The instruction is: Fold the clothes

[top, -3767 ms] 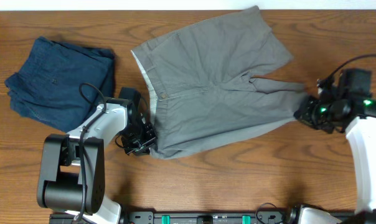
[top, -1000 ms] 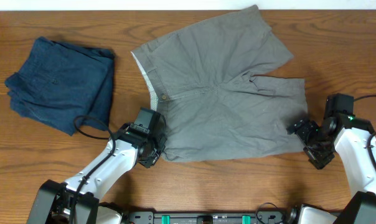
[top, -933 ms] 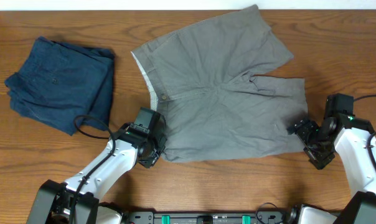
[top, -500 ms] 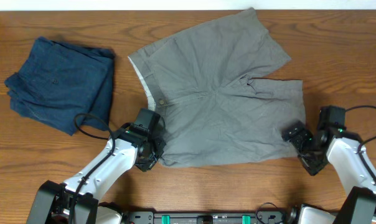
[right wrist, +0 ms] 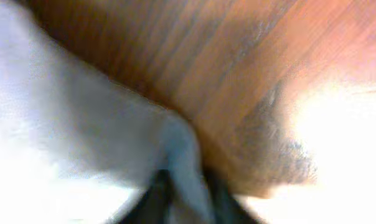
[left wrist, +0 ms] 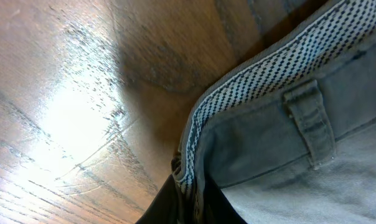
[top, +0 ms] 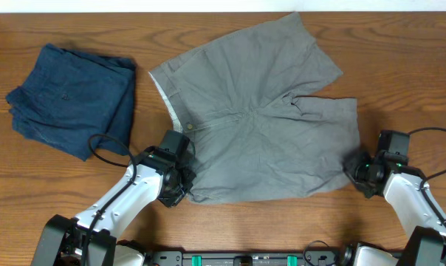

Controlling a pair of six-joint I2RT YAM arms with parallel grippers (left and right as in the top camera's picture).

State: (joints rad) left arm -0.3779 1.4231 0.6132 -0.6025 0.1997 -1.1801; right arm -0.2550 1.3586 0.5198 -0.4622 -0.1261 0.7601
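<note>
The light grey shorts (top: 252,111) lie spread in the middle of the table, waistband to the left, legs to the right. My left gripper (top: 180,185) is shut on the near corner of the waistband; the left wrist view shows the dotted inner waistband (left wrist: 250,81) pinched between the fingers (left wrist: 191,199). My right gripper (top: 358,171) is shut on the near leg's hem corner. The right wrist view is blurred and shows pale fabric (right wrist: 82,124) between the fingers (right wrist: 185,199).
A dark navy folded garment (top: 71,100) lies at the far left of the wooden table (top: 282,222). Cables run from both arms near the front edge.
Both grippers have slid the shorts a little to the left and toward the front. The right gripper has moved down along the near leg's hem corner.
</note>
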